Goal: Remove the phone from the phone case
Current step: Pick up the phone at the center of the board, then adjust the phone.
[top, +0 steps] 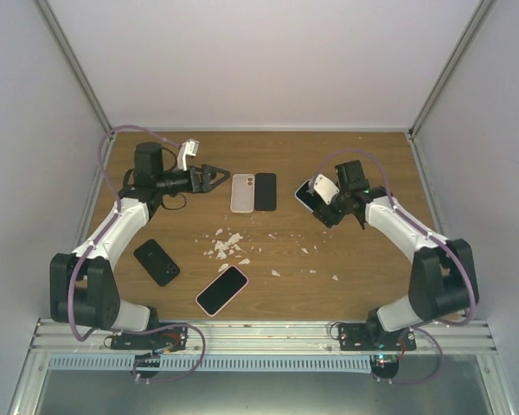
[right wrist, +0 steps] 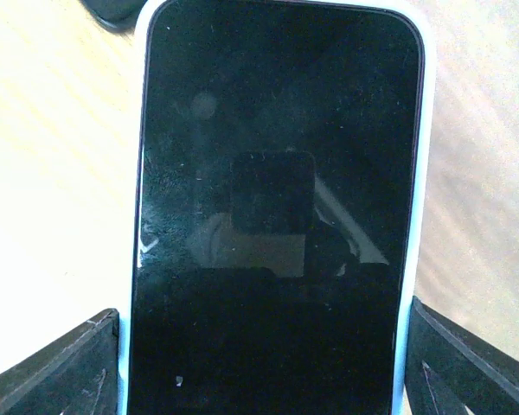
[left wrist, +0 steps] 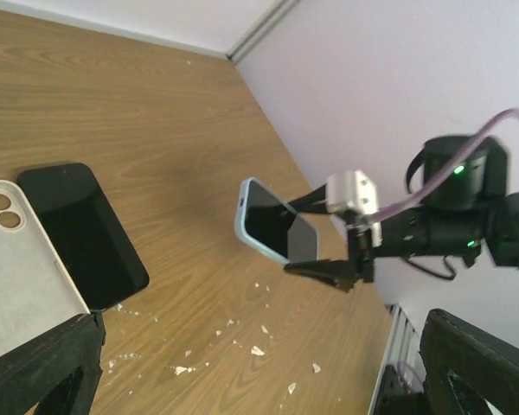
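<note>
Brown wooden tabletop (top: 346,151), white walls (top: 242,60) close on three sides. My right gripper (top: 318,201) clamps black phone in light-blue case (left wrist: 277,223), lifted off wood, free room all round. My left gripper (top: 221,177) wide open, holding nothing, just beside white phone case (top: 241,192) and bare black phone (top: 265,191).

Readable text, labels, brands, numbers, signs: none that I can make out in any of my three views
- phone (right wrist: 277,216): screen dark, no characters showing
- phone case (right wrist: 421,173): pale blue rim, no brand or label legible
- white case (top: 241,193): plain surface with camera cut-outs, no logo legible
- black phones (top: 156,261) on the wooden table: too small from my overhead camera to read anything on them
</note>
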Motion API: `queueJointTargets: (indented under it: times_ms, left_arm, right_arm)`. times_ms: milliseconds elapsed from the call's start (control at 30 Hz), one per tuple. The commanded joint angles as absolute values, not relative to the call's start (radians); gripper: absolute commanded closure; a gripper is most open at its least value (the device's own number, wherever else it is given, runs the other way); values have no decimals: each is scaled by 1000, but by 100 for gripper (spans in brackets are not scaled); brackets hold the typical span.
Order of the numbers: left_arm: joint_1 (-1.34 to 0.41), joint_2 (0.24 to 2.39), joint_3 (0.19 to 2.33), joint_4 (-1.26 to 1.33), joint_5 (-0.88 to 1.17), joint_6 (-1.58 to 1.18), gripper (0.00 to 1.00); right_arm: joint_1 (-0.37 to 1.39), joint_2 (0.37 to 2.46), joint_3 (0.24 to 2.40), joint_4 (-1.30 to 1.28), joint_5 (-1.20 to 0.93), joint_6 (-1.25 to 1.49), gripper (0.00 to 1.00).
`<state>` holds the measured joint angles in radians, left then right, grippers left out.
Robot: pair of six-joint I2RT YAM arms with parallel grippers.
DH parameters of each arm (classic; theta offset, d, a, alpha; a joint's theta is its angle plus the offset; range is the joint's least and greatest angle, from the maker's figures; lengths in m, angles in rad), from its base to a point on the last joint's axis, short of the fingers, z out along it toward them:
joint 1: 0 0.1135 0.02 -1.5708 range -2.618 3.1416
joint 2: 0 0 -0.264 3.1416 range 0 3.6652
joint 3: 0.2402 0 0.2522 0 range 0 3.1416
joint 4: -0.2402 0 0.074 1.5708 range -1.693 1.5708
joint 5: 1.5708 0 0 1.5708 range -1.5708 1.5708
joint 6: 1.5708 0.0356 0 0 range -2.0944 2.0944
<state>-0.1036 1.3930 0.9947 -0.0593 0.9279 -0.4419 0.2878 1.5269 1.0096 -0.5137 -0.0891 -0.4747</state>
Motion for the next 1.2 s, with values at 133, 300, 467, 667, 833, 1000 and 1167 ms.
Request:
queueJointTargets:
  times_ms: [133, 300, 467, 667, 833, 1000, 1167]
  left_arm:
    - [-171, 1457, 1086, -240, 1003, -159, 1]
    - [-251, 1482, 1116, -319, 1001, -65, 2]
    - [-363, 1516, 1155, -413, 999, 36, 3]
    - [-470, 1567, 1186, -460, 1056, 72, 6]
    - [-531, 1611, 1231, -502, 1074, 98, 10]
    - [-596, 1633, 1244, -528, 1066, 126, 18]
    - [-635, 1655, 1239, -520, 1058, 118, 33]
  right_arm:
    - [330, 1297, 988, -559, -210, -932, 44]
    - [382, 1180, 950, -606, -221, -1139, 44]
    - [445, 1093, 934, -651, -214, -1297, 44]
    - [522, 1004, 890, -658, -168, -1458, 46]
    - [574, 967, 885, -698, -145, -1536, 47]
    - [632, 964, 901, -724, -113, -1557, 49]
    - [680, 977, 926, -743, -84, -1559, 50]
